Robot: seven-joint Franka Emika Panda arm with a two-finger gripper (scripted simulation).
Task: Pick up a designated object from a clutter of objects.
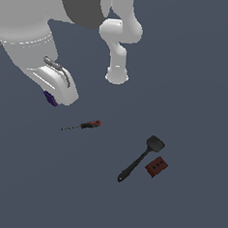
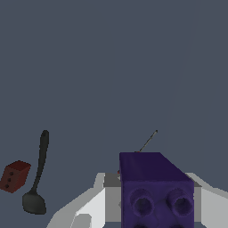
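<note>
The tiny purple cube [image 2: 156,187] fills the near part of the wrist view, held between the white fingers [image 2: 93,205] of my gripper [image 2: 156,202], with two round holes on its facing side. In the exterior view only a purple sliver of the cube [image 1: 50,99] shows under my gripper [image 1: 53,97], which hangs above the floor at the exterior view's left. The gripper is shut on the cube. The rest of the clutter lies on the floor below.
A thin red-and-black-handled screwdriver [image 1: 83,126] lies just below the hand; its tip [image 2: 149,141] shows behind the cube. A long black spatula [image 1: 140,159] [image 2: 39,173] and a dark red block with holes [image 1: 156,167] [image 2: 14,176] lie at the exterior view's right. The arm's white base [image 1: 117,76] stands behind.
</note>
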